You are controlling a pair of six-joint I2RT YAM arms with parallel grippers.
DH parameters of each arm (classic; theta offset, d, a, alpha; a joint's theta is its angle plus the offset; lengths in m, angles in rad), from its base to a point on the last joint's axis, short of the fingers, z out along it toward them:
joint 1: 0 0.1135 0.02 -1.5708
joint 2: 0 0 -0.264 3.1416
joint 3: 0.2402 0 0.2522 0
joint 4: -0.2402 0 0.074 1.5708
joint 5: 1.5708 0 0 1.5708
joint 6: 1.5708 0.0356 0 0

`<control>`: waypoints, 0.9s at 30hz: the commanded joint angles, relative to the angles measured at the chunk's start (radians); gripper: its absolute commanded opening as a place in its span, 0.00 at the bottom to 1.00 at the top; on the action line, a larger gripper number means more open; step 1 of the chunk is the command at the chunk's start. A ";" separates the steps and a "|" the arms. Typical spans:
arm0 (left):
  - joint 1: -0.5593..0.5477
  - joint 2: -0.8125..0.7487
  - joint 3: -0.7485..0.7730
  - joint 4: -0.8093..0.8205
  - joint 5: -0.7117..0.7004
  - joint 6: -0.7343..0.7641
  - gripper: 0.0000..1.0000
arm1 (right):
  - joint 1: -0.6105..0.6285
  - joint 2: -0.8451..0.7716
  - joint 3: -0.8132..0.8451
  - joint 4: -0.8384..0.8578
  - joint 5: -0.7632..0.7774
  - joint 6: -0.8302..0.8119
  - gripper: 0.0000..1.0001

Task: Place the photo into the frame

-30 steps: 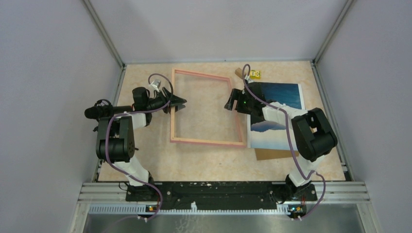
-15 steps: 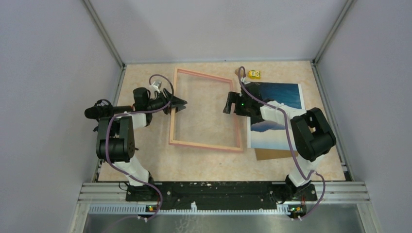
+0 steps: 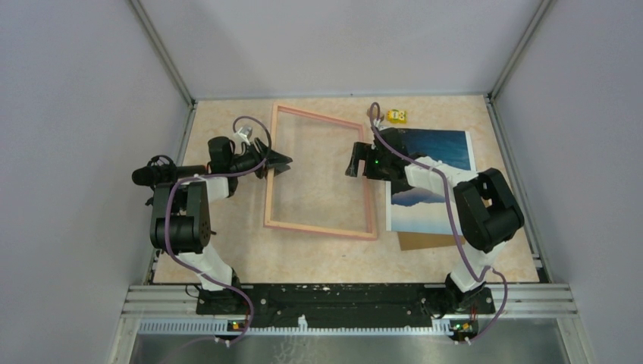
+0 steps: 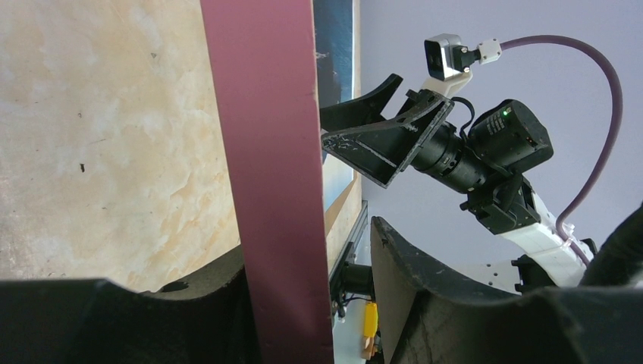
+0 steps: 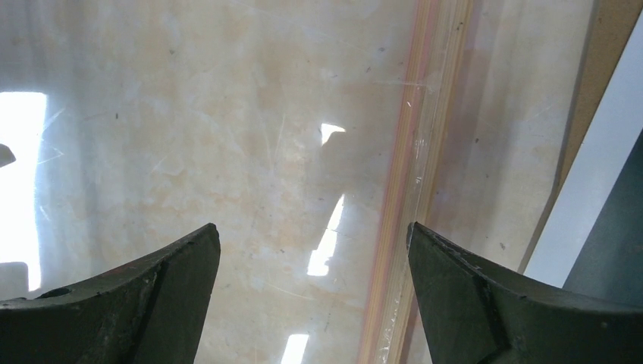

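Note:
The frame (image 3: 319, 229), thin pinkish wood, is tilted over the middle of the table, its left side raised off it. My left gripper (image 3: 283, 161) is open and straddles its left rail. In the left wrist view that frame rail (image 4: 265, 152) rests against one finger of the left gripper (image 4: 303, 250), with a gap to the other. My right gripper (image 3: 355, 161) hovers open just inside the right rail. The right wrist view shows the frame rail (image 5: 409, 189) near one finger of the right gripper (image 5: 312, 227), above a reflective pane. The photo (image 3: 447, 148), dark blue sky over pale mountains, lies face up to the right, partly under the right arm.
A plain brown backing board (image 3: 421, 241) sticks out from under the photo's near edge. A small yellow object (image 3: 396, 115) sits at the back of the table. Grey walls and metal rails (image 3: 182, 136) close the table in on the left, right and back.
The frame has turned a little, its near right corner sliding left and nearer. The right gripper has opened wider and shifted slightly left. The left gripper has stayed put.

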 commanded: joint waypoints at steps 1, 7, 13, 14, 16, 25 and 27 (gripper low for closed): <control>-0.006 -0.016 -0.001 0.110 0.032 -0.017 0.52 | 0.012 0.013 0.043 0.085 -0.058 0.020 0.90; -0.006 -0.015 -0.009 0.136 0.038 -0.035 0.52 | 0.013 0.019 0.035 0.099 -0.045 0.032 0.89; -0.006 0.001 -0.020 0.208 0.048 -0.077 0.44 | 0.013 0.042 0.043 0.087 -0.027 0.030 0.89; -0.006 0.003 -0.023 0.214 0.048 -0.081 0.43 | 0.013 0.043 0.044 0.081 -0.019 0.028 0.89; -0.006 0.004 -0.031 0.250 0.050 -0.098 0.41 | 0.011 0.045 0.044 0.076 -0.008 0.025 0.89; -0.005 0.033 -0.062 0.435 0.062 -0.203 0.47 | 0.008 0.073 0.052 0.080 -0.019 0.026 0.89; -0.004 0.046 -0.073 0.509 0.068 -0.245 0.47 | 0.007 0.078 0.053 0.082 -0.024 0.027 0.89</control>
